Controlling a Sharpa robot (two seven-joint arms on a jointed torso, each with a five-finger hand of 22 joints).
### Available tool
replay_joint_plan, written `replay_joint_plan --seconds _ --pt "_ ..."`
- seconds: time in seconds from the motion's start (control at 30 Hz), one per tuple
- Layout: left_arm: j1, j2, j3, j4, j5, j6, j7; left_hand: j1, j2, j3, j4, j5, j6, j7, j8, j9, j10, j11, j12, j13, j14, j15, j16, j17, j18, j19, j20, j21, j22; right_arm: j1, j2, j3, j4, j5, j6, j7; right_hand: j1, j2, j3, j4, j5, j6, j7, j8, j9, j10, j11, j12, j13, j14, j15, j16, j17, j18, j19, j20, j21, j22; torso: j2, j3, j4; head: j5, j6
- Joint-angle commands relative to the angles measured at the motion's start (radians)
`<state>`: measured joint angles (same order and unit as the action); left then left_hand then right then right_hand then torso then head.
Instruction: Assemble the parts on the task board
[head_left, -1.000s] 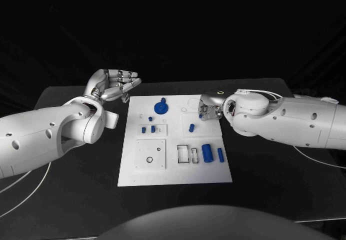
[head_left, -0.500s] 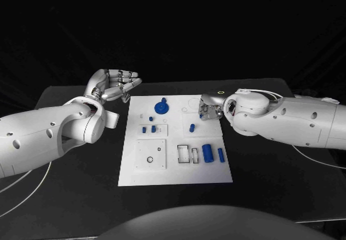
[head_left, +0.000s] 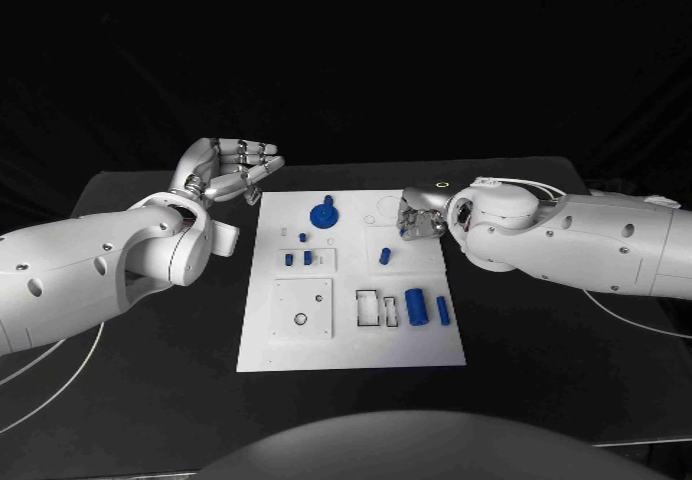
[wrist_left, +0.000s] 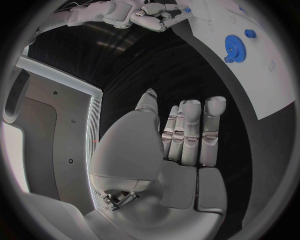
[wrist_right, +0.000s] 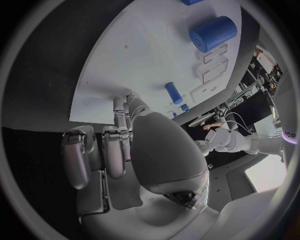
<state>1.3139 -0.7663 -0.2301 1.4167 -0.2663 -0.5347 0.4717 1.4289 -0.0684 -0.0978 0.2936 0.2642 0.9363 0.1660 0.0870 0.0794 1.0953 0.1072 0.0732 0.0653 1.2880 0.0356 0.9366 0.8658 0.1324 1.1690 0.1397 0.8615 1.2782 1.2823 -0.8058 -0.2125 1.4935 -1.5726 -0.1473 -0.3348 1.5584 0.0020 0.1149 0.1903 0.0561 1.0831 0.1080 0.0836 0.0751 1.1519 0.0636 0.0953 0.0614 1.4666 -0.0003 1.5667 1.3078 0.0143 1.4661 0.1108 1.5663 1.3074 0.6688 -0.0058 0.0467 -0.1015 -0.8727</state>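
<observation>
— Where the black table (head_left: 144, 400) is lit, what is seen?
— A white task board (head_left: 353, 345) is centred, blue parts (head_left: 415, 305) on it.
— What has changed?
— Nothing.
— And the hands?
— The left hand (head_left: 231, 168), fingers close together and empty, is held beyond the board's far-left corner; the right hand (head_left: 420, 222), fingers curled, rests at its far-right edge, its contents indiscernible.

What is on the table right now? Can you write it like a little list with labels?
Table: black table
Board: white board in the middle
Blue gear: gear at the board's far end
Blue cylinder: big cylinder near the rectangular slots
Black ring: ring on the board's left part
Left hand: left hand raised beside the board, holding nothing
Right hand: right hand with fingers down on the board's far right part
</observation>
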Motion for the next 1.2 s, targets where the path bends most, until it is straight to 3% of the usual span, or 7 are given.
replay_joint_plan --seconds 0.03,0.63,1.2 --pt "0.000 0.002 0.001 0.001 0.004 0.007 0.004 -0.003 0.009 -0.002 -0.001 0.004 0.005 -0.001 -0.007 0.001 0.004 -0.001 -0.003 0.001 0.003 -0.004 -0.005 -0.001 0.006 -0.003 -0.002 -0.003 -0.001 -0.008 0.004 -0.005 0.000 0.010 0.028 0.008 -0.007 -0.006 0.008 -0.001 0.002 0.008 -0.001 0.001 0.002 0.008 0.001 -0.006 0.000 0.104 -0.008 0.004 0.263 -0.014 0.105 -0.005 0.004 0.263 0.001 0.0003 0.0001 0.001 0.000" --pt "0.000 0.002 0.001 0.001 0.004 0.008 0.004 -0.003 0.009 -0.002 -0.001 0.004 0.005 -0.001 -0.007 0.001 0.004 -0.001 -0.003 0.001 0.003 -0.004 -0.005 -0.001 0.006 -0.003 -0.002 -0.003 -0.001 -0.011 0.007 -0.005 0.000 0.003 0.023 0.007 0.021 0.014 0.059 -0.021 0.007 0.076 -0.006 0.023 0.015 0.080 -0.010 -0.009 0.000 0.104 -0.011 0.004 0.263 -0.014 0.105 -0.010 0.004 0.263 0.000 0.0002 -0.0006 0.001 0.000" --pt "0.000 -0.005 0.001 0.004 0.004 0.005 0.004 -0.002 0.011 -0.002 -0.001 0.005 0.005 -0.001 -0.007 0.001 0.004 -0.001 -0.003 0.001 0.002 -0.004 -0.008 -0.003 0.006 -0.004 -0.002 -0.008 -0.002 -0.011 -0.022 -0.004 0.038 0.014 -0.136 0.048 0.018 0.013 0.064 -0.024 0.009 0.083 -0.003 0.024 0.017 0.092 -0.007 -0.014 -0.001 0.104 -0.004 0.004 0.263 -0.014 0.105 -0.007 0.004 0.263 0.000 0.0003 -0.0002 0.008 0.000"
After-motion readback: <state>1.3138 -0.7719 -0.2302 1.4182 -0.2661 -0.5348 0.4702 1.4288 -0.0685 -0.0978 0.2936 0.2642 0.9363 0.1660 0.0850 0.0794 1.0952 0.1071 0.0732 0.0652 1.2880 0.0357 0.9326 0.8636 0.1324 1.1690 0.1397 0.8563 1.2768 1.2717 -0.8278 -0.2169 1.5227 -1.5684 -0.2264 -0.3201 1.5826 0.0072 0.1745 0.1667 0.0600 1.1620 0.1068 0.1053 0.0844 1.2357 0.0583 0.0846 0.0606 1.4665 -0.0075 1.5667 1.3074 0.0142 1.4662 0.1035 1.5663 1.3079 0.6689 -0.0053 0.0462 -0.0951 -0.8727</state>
